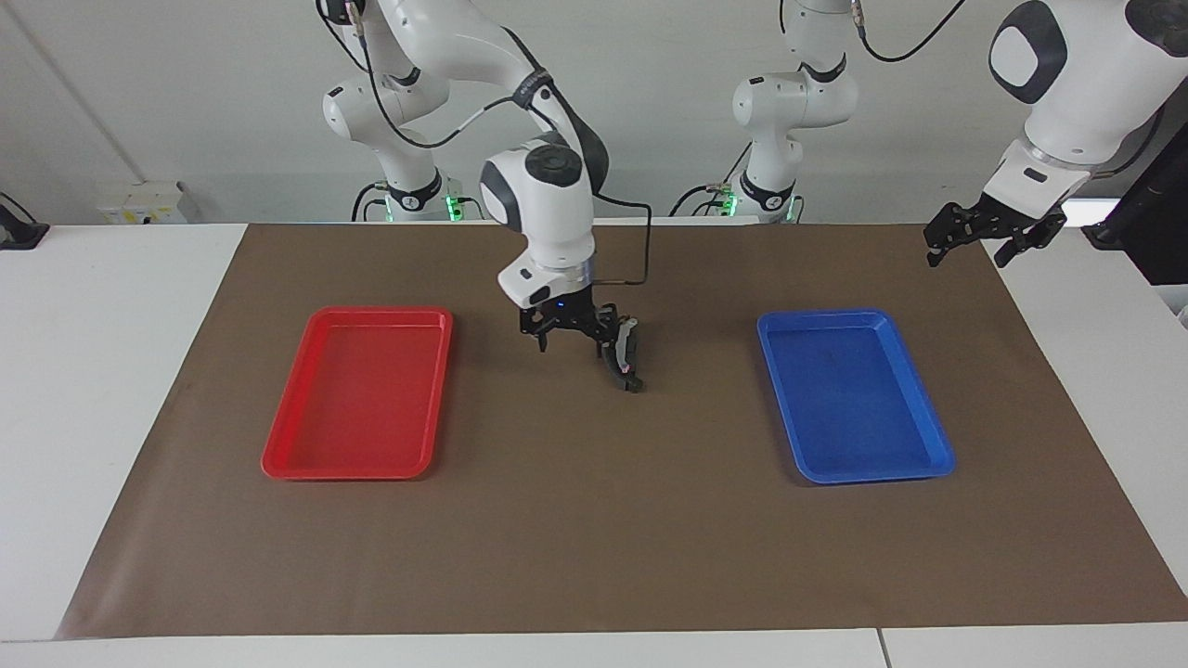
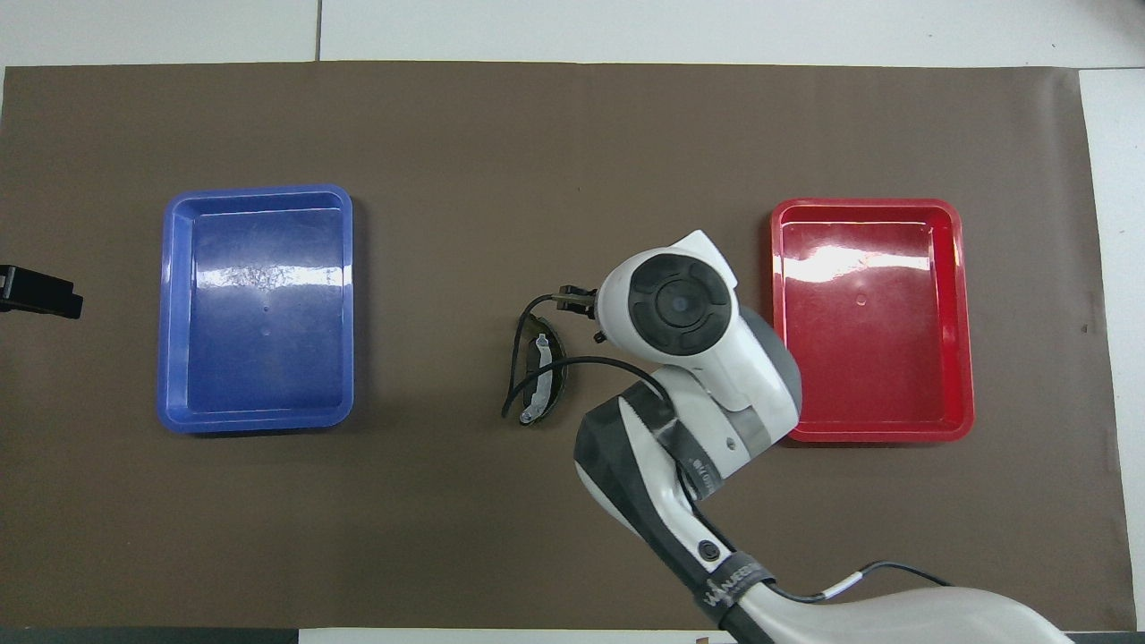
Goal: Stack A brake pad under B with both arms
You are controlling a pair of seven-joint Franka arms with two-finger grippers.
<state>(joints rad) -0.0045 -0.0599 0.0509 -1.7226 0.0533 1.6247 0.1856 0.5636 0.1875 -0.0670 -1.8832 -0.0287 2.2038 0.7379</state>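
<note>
B, the long black crescent with a pale grey inner face, lies on the brown mat between the two trays; it also shows in the overhead view. A dark shape lies right under it, and I cannot tell it apart as the short A brake pad. My right gripper is open and empty, well above the mat beside B, toward the red tray. In the overhead view its wrist hides it. My left gripper waits open, raised over the mat's edge at the left arm's end.
A red tray stands toward the right arm's end and a blue tray toward the left arm's end, both with nothing in them. The right arm's black cable hangs over B. The brown mat covers the table.
</note>
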